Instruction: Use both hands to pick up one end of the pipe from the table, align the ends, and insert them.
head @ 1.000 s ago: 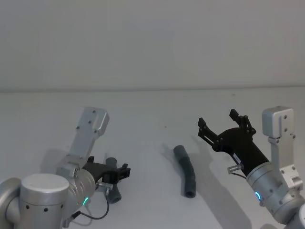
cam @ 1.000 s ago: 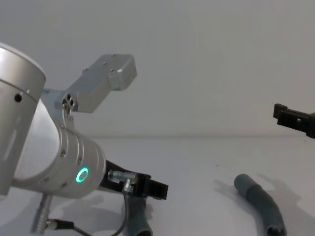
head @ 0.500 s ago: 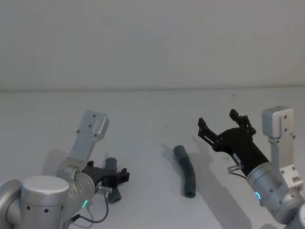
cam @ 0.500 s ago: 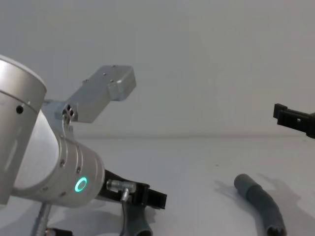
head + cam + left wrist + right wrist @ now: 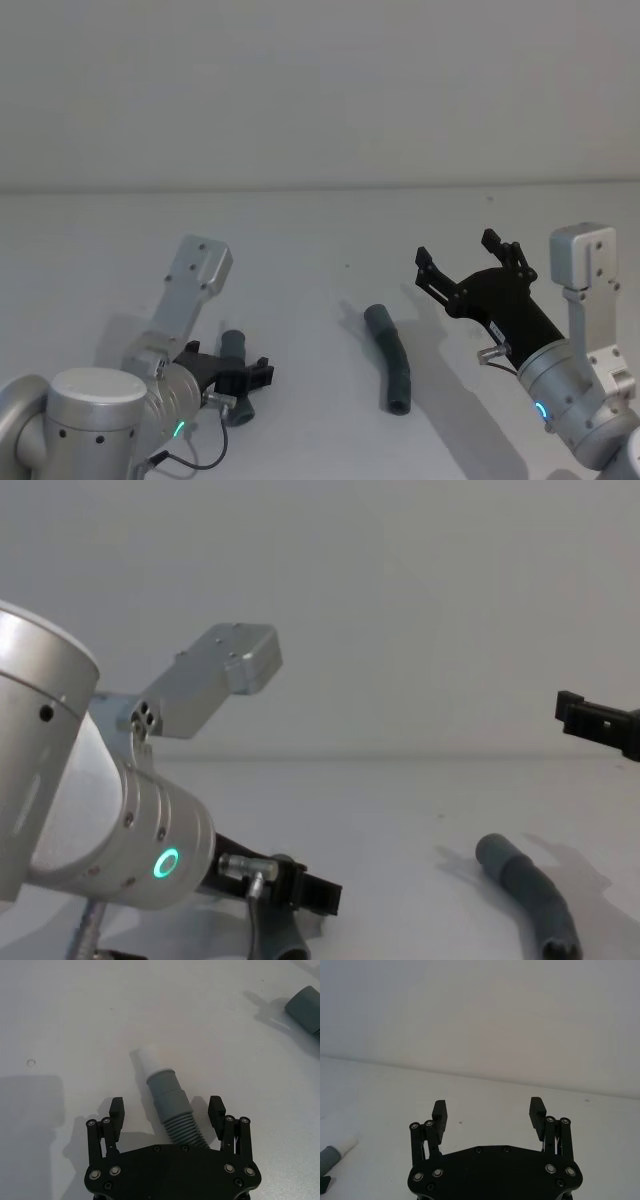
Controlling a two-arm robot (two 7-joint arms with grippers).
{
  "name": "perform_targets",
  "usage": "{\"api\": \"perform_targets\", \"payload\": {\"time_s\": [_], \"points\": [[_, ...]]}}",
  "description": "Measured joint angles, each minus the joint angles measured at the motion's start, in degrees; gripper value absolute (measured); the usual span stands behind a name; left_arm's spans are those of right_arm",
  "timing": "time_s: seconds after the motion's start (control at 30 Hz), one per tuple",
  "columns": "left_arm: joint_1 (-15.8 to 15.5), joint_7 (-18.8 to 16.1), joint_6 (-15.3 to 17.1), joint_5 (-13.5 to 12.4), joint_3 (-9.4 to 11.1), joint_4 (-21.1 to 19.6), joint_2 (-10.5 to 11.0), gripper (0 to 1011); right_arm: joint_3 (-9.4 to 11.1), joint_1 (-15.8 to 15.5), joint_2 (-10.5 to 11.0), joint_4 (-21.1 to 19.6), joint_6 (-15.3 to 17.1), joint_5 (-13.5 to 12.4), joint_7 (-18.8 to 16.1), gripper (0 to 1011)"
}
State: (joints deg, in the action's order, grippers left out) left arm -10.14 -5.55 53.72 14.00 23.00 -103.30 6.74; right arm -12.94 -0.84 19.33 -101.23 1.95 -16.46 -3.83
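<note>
Left end effector (image 5: 167,1110) released, low over the desk (image 5: 300,230), jaws straddling the ribbed part of the white-tipped pipe piece (image 5: 167,1097), no contact. Right end effector (image 5: 457,255) spread wide and empty, raised off the desk just right of the plain grey pipe piece (image 5: 392,362), which lies flat mid-desk

Two dark grey hose pieces, namely the left hose piece (image 5: 233,347) and the right hose piece (image 5: 393,360); one white plug tip (image 5: 145,1060); two black grippers, namely the left gripper (image 5: 166,1106) and the right gripper (image 5: 488,1106); two glowing rings, namely the left ring light (image 5: 166,862) and the right ring light (image 5: 541,411); one table (image 5: 300,230).
</note>
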Motion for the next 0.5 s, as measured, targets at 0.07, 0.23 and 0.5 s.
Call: {"api": "perform_targets", "payload": {"time_s": [0.07,0.23,0.5], "points": [[-0.1,0.3,0.0,-0.1,0.1,0.2,0.1,1001,0.0,0.0,0.0,0.0,0.0,0.0,0.0,1002],[-0.4,0.9,0.0,-0.3,0.4,0.5,0.4,1001,0.0,0.0,0.0,0.0,0.0,0.0,0.0,1002],[-0.6,1.3,0.0,-0.6,0.6,0.7,0.6,1001,0.0,0.0,0.0,0.0,0.0,0.0,0.0,1002]]}}
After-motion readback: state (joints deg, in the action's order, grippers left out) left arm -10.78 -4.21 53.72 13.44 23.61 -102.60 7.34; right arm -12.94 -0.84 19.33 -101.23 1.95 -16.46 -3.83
